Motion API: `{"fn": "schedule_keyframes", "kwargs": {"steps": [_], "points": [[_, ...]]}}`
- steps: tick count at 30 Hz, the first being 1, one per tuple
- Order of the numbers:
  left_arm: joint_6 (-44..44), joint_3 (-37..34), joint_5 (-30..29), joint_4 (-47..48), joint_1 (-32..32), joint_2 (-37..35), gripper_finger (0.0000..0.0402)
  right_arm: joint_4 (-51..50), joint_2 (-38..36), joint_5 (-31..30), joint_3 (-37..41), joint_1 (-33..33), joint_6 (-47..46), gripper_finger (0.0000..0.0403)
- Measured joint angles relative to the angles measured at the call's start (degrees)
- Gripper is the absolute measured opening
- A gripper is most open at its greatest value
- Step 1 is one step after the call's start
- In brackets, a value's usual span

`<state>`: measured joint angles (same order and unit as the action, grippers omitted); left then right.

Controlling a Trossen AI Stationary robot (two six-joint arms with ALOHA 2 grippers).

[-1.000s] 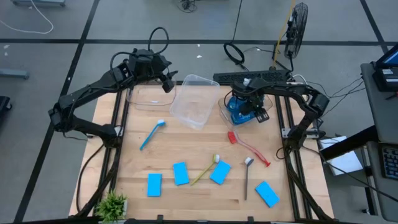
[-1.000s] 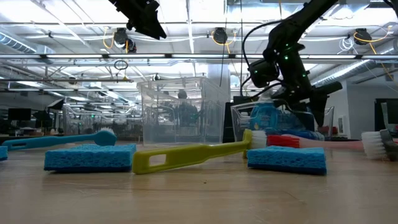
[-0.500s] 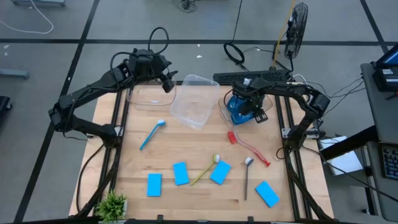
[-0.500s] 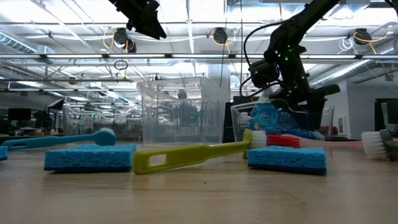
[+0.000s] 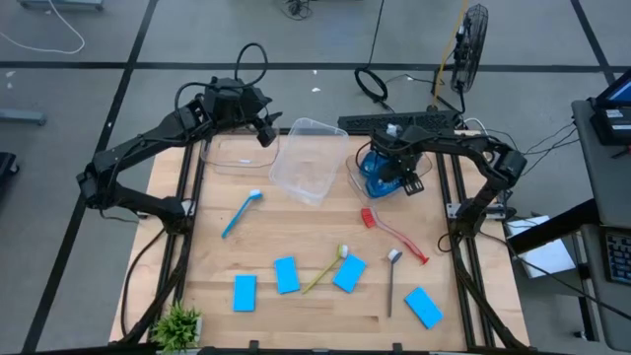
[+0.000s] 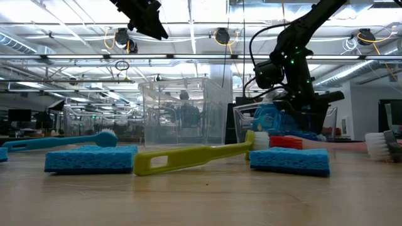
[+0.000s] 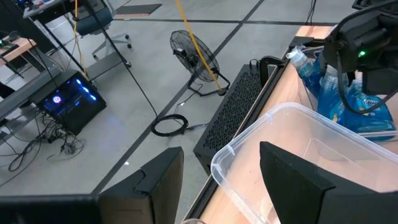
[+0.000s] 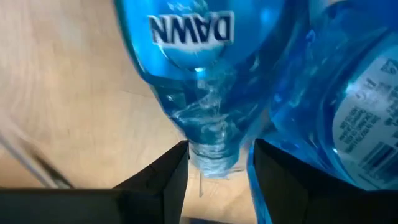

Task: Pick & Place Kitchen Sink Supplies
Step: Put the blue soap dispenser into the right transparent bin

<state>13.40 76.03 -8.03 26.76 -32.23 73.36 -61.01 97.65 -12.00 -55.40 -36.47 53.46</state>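
Observation:
My right gripper (image 5: 399,177) (image 6: 314,103) reaches from above into a small clear tub (image 5: 357,177) at the far right, where several bottles of blue liquid (image 5: 378,168) are packed. In the right wrist view its open fingers (image 8: 217,168) stand on either side of one bottle's narrow end (image 8: 208,152). My left gripper (image 5: 266,133) (image 7: 224,180) hangs open in the air above the far left, touching nothing. Several blue sponges (image 5: 287,275) lie flat on the near half. Blue (image 5: 242,212), yellow (image 5: 325,269), red (image 5: 394,233) and grey (image 5: 391,281) brushes lie flat too. My right gripper has one finger (image 8: 168,180) on each side of a bottle's narrow end (image 8: 208,152), coming from above. Whether the fingers touch the bottle, I cannot tell. The bottle stays among the others in the tub.
A large clear tub (image 5: 306,158) stands at the far middle and a shallower one (image 5: 232,153) at the far left under my left arm. A small green plant (image 5: 177,325) sits at the near left corner. Bare wood shows between the brushes and the tubs.
In the low view my right gripper has come down a little into the bottle tub, its fingers still pointing mostly down, and the gripper has shifted slightly toward the table's right. The bottles, sponges, brushes and my left arm have kept still.

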Motion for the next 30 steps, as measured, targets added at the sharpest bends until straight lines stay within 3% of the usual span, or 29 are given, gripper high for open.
{"fn": "schedule_keyframes", "kwargs": {"steps": [18, 26, 30], "points": [[-0.8, 0.0, 0.0, -0.1, 0.0, 0.0, 0.0214, 0.8, 0.0, 3.1, 0.2, -0.3, 3.1, 0.0169], [-0.6, 0.0, 0.0, -0.1, 0.0, 0.0, 0.0214, 0.8, 0.0, 2.9, 0.2, -0.3, 2.7, 0.0169], [-0.6, 0.0, 0.0, -0.5, 0.0, 0.0, 0.0214, 1.0, 0.1, 0.0, 0.2, -0.3, 1.2, 0.0169]]}}
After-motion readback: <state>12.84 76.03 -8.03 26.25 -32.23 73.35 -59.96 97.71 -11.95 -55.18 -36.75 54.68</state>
